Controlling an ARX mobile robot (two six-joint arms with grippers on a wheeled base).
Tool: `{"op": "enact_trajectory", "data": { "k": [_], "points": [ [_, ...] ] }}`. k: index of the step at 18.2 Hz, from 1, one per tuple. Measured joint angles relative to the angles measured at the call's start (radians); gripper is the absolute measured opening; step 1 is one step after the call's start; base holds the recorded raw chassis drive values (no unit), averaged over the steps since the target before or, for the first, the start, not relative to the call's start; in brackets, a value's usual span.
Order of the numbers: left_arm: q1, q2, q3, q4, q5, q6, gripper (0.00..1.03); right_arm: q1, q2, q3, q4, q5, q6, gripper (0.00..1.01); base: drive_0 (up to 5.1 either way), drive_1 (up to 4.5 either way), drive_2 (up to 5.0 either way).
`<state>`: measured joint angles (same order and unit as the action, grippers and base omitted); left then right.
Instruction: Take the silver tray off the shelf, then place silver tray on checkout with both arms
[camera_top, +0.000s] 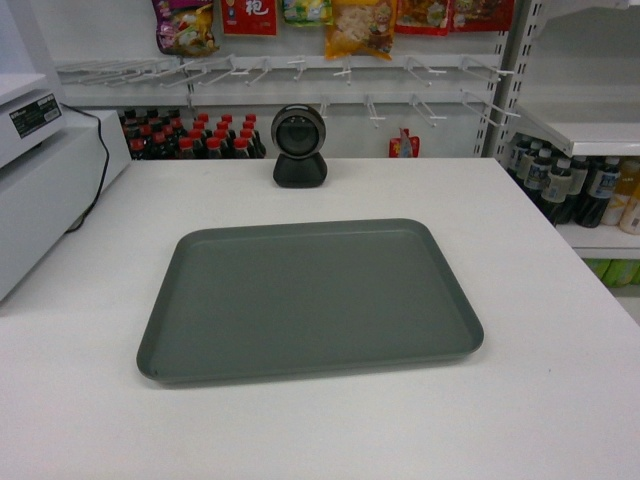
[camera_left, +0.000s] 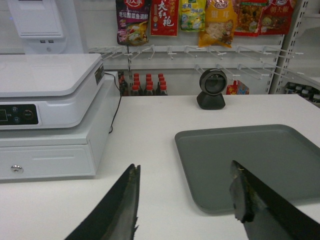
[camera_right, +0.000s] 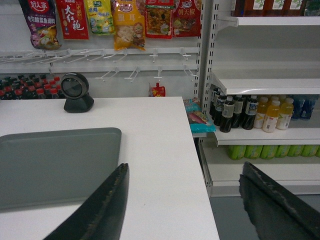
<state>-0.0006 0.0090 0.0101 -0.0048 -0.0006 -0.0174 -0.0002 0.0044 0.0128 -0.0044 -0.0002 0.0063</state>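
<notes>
From the head view, the big flat grey-green tray with rounded corners (camera_top: 310, 298) lies flat on the wide white worktop (camera_top: 560, 400), in front of the round black scanner on its stand (camera_top: 299, 146). It looks like the tray has been put where it should go, so I think the job is just about done. No end effector shows in this view, and nothing is touching the tray. From the left wrist view, the left end effector (camera_left: 186, 200) has its two dark fingers (camera_left: 122, 200) wide apart and holds nothing. The tray sits just ahead of it and to its right, with the tray's near left corner showing between the fingers, and I cannot tell if the right finger touches the rim. I think the fingers are apart because they have no more need to hold the tray. This view also shows a white cash box with a keyhole drawer (camera_left: 50, 150) to the left of the end effector, of which the head view only shows an edge. From the right wrist view, the right end effector (camera_right: 182, 200) is also wide apart and empty. The tray lies ahead and to its left, and the worktop's right edge is just ahead. This view also shows the white shop shelf (camera_right: 265, 82) far ahead on the right, with drink bottles (camera_right: 260, 112) under it.
</notes>
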Motion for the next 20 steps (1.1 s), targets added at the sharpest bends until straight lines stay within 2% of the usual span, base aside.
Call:
{"op": "enact_trajectory", "data": {
  "k": [3, 4, 5, 20],
  "points": [
    [0.000, 0.000, 0.000, 0.000, 0.000, 0.000, 0.88, 0.000, 0.000, 0.000, 0.000, 0.000, 0.000, 0.98, 0.0, 0.00, 0.0],
    [0.000, 0.000, 0.000, 0.000, 0.000, 0.000, 1.00, 0.000, 0.000, 0.000, 0.000, 0.000, 0.000, 0.98, 0.0, 0.00, 0.0],
    [0.000, 0.000, 0.000, 0.000, 0.000, 0.000, 0.97, 0.000, 0.000, 0.000, 0.000, 0.000, 0.000, 0.98, 0.0, 0.00, 0.0],
    [0.000, 0.000, 0.000, 0.000, 0.000, 0.000, 0.98, 0.000, 0.000, 0.000, 0.000, 0.000, 0.000, 0.98, 0.0, 0.00, 0.0]
  ]
}}
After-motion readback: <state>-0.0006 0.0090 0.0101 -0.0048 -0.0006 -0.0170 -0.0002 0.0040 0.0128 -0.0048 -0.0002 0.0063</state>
